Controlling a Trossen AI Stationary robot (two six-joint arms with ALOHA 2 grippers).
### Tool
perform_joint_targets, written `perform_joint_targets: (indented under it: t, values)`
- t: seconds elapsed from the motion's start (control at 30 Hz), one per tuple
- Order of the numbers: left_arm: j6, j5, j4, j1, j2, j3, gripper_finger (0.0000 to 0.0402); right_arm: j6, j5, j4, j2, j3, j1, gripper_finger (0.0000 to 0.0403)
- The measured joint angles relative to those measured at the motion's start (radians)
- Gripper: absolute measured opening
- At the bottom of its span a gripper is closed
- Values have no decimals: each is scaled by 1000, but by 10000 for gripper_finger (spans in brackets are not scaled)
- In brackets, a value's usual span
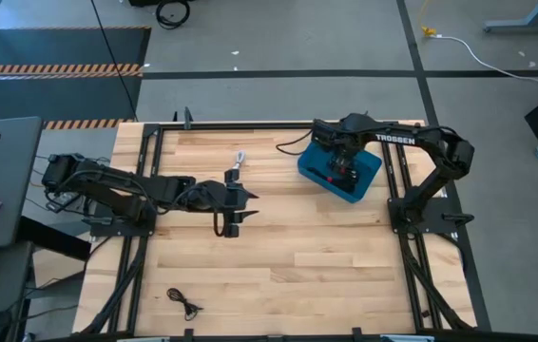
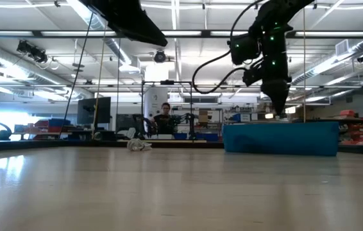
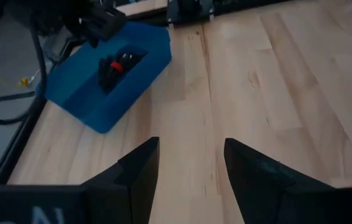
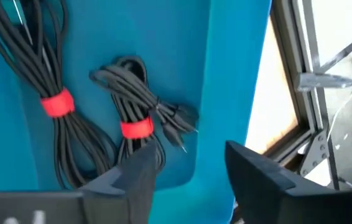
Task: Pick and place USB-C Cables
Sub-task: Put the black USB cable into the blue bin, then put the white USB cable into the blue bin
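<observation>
Two red-tied black cable bundles [image 4: 132, 112] lie in the blue bin [image 4: 226, 74] beyond the open right claw [image 4: 188, 168].

Pale wooden plank surface [image 1: 297, 247], blue bin [image 1: 368, 168] near its far right corner, white cable [image 1: 239, 163] far middle, black cable [image 1: 185, 303] near front-left edge

Left pincer [image 1: 240, 209] agape; right pincer [image 4: 185, 171] agape, downturned.

Hidden and cut off

In the high view the right gripper [image 1: 343, 171] covers most of the blue bin's [image 1: 369, 175] contents; in the right wrist view the left black cable bundle [image 4: 45, 93] runs off the frame's top.
</observation>
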Motion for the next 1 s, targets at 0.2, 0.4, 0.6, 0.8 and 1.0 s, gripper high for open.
perform_joint_targets:
  t: [0.2,0.4,0.6,0.8,1.0]
  values:
    - [-113,-155,-93,18,0,0,190,0,1,41,0,0,13,231]
    - [-312,-243,-163,119,0,0,190,-11,-34,93,-2,25,78,234]
    - [-396,-32,-209,294,0,0,190,-12,-114,142,-2,93,200,231]
    - [-441,83,-245,462,22,-1,190,-15,-135,164,-3,168,335,231]
    - [-467,143,-323,564,122,-1,190,-4,-135,166,-4,232,468,229]
